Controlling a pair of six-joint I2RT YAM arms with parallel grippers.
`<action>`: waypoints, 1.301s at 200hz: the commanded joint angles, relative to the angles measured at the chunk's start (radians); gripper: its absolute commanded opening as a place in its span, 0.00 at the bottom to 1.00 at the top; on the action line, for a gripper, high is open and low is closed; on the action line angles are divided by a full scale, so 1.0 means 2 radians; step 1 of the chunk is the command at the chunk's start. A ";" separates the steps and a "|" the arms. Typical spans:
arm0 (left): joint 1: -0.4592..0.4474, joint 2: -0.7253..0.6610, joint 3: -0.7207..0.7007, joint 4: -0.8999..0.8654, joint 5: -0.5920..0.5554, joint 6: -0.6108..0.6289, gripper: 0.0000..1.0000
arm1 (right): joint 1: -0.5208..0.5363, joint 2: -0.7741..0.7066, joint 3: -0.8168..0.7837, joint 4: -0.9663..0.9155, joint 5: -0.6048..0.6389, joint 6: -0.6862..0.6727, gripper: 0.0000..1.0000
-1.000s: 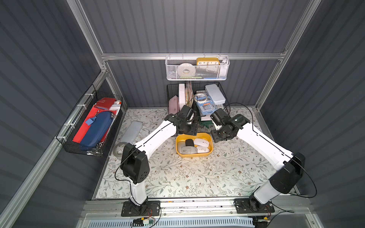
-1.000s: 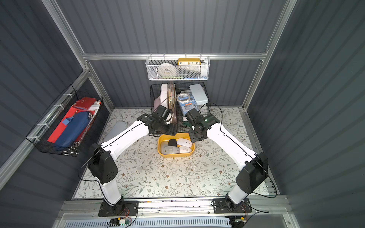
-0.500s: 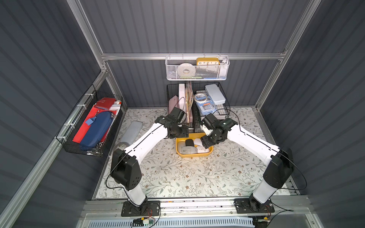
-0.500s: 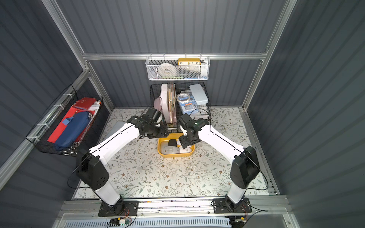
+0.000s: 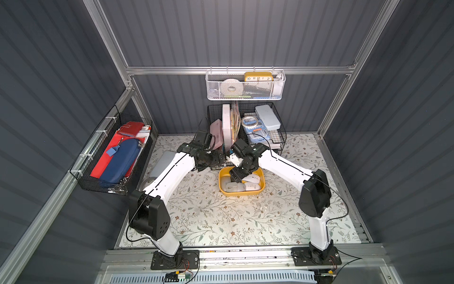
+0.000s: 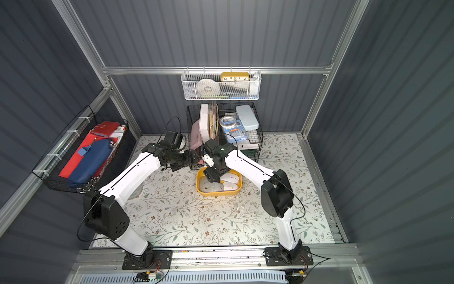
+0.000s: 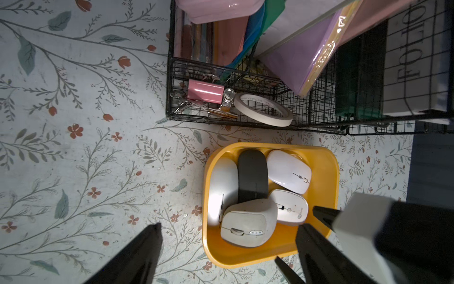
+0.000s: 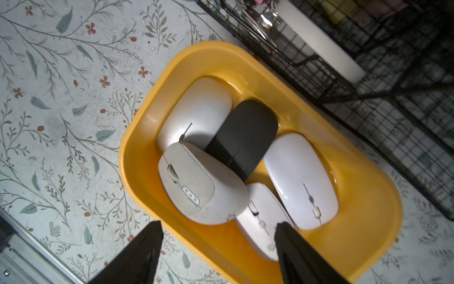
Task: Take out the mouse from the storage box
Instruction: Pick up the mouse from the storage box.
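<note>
The storage box (image 5: 242, 193) (image 6: 218, 193) is a shallow yellow tub on the flowered mat, holding several mice. A beige mouse (image 8: 196, 186) (image 7: 248, 221) lies on top, beside a black mouse (image 8: 245, 132) (image 7: 253, 174) and white mice (image 8: 299, 179). My right gripper (image 8: 219, 223) (image 5: 234, 175) hangs open low over the tub. One of its fingers is outside the rim and the other is over a white mouse. My left gripper (image 7: 229, 225) (image 5: 216, 161) stands wide open above the tub's side, holding nothing.
Black wire baskets (image 5: 280, 145) (image 7: 172, 98) with folders, tape and clips stand right behind the tub. A white mesh basket (image 5: 245, 91) hangs on the back wall. A wire basket (image 5: 115, 157) with red and blue cases hangs on the left wall. A grey pad (image 5: 163, 162) lies left.
My right gripper has swung left and down over the tub and opened. My left gripper has drawn back to the left and opened wide.
</note>
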 commanded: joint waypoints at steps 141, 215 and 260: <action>0.033 -0.037 0.013 0.001 0.014 0.024 0.93 | 0.015 0.052 -0.014 -0.032 -0.026 -0.051 0.79; 0.033 -0.049 0.018 0.003 0.015 0.026 0.93 | 0.016 0.109 0.012 -0.027 -0.018 -0.067 0.78; 0.033 -0.052 0.021 0.005 0.015 0.026 0.94 | 0.014 0.122 0.013 0.034 -0.008 -0.037 0.74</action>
